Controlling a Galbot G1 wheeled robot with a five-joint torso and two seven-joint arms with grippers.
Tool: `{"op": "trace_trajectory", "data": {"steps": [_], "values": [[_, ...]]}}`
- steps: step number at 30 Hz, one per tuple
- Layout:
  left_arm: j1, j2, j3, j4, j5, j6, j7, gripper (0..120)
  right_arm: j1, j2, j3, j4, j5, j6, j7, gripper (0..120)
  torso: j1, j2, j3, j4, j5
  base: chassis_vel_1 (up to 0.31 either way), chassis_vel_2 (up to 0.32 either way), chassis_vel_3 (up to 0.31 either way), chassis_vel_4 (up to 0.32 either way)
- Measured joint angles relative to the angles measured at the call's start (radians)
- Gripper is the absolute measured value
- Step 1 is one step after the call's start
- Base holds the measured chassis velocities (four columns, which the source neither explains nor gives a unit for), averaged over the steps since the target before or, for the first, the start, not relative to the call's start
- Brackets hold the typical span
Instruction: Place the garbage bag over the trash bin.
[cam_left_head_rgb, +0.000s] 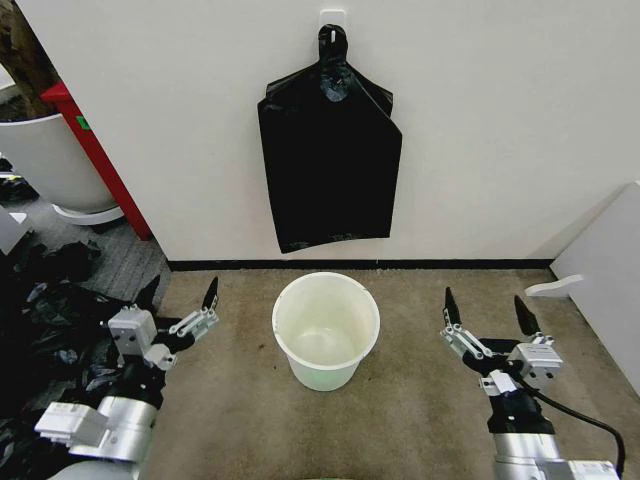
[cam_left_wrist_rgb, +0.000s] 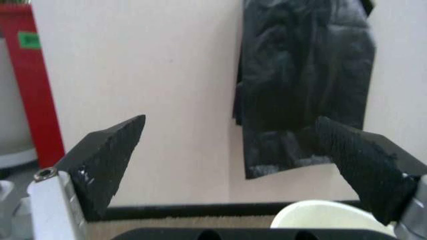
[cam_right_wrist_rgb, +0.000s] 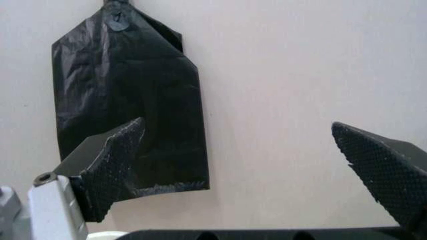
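The trash bin (cam_left_head_rgb: 322, 374), a small round off-white bucket, stands upright and empty on the brown carpet in front of the wall; its rim also shows in the left wrist view (cam_left_wrist_rgb: 325, 214). The garbage bag is hanging on the wall. My left gripper (cam_left_head_rgb: 182, 292) hovers open to the left of the bin, holding nothing (cam_left_wrist_rgb: 231, 122). My right gripper (cam_left_head_rgb: 486, 305) hovers open to the bin's right, also holding nothing (cam_right_wrist_rgb: 238, 125).
A flat black bag bundle (cam_left_head_rgb: 328, 160) with a knotted loop hangs from a wall hook above the bin. A heap of black plastic bags (cam_left_head_rgb: 50, 320) lies at the left, behind it a big white tub (cam_left_head_rgb: 50, 160) and a red post (cam_left_head_rgb: 95, 150). A white panel (cam_left_head_rgb: 610, 270) stands at the right.
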Motion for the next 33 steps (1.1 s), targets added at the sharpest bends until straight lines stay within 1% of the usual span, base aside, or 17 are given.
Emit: {"op": "trace_trajectory", "data": {"steps": [2, 16, 23, 26, 27, 31, 32, 33], "values": [[-0.002, 0.006, 0.008, 0.000, 0.002, -0.010, 0.005, 100, -0.002, 0.000, 0.000, 0.001, -0.002, 0.002, -0.002, 100, 0.000, 0.000, 0.000, 0.0000, 0.0000, 0.000, 0.000, 0.000, 0.000], [-0.026, 0.015, 0.010, -0.001, -0.018, 0.018, 0.013, 100, -0.004, 0.001, -0.008, 0.000, -0.006, -0.015, 0.016, 100, 0.000, 0.000, 0.000, 0.0000, 0.0000, 0.000, 0.000, 0.000, 0.000], [-0.016, 0.013, 0.013, -0.001, -0.026, 0.005, -0.022, 100, -0.019, 0.001, -0.023, 0.008, -0.001, -0.035, 0.007, 100, 0.000, 0.000, 0.000, 0.0000, 0.0000, 0.000, 0.000, 0.000, 0.000], [-0.009, 0.017, -0.002, -0.001, -0.039, 0.018, -0.025, 100, -0.019, 0.001, -0.037, 0.003, 0.059, -0.040, 0.008, 100, 0.000, 0.000, 0.000, 0.0000, -0.0001, 0.000, 0.000, 0.000, 0.000], [-0.009, 0.017, -0.002, -0.001, -0.039, 0.018, -0.025, 100, -0.019, 0.001, -0.037, 0.003, 0.059, -0.040, 0.008, 100, 0.000, 0.000, 0.000, 0.0000, -0.0001, 0.000, 0.000, 0.000, 0.000], [0.001, 0.021, -0.004, -0.001, -0.032, 0.024, -0.012, 100, 0.028, 0.000, -0.070, -0.008, 0.195, -0.058, 0.009, 100, 0.000, 0.000, 0.000, -0.0001, 0.0000, 0.000, 0.000, 0.000, 0.000], [0.003, 0.022, -0.004, -0.001, -0.027, 0.023, -0.010, 100, 0.063, -0.003, -0.086, -0.007, 0.259, -0.081, 0.019, 100, 0.000, 0.000, 0.000, -0.0001, 0.0000, 0.000, 0.000, 0.000, 0.000], [0.003, 0.022, -0.004, -0.001, -0.027, 0.023, -0.010, 100, 0.063, -0.003, -0.086, -0.007, 0.259, -0.081, 0.019, 100, 0.000, 0.000, 0.000, -0.0001, 0.0000, 0.000, 0.000, 0.000, 0.000]]}}
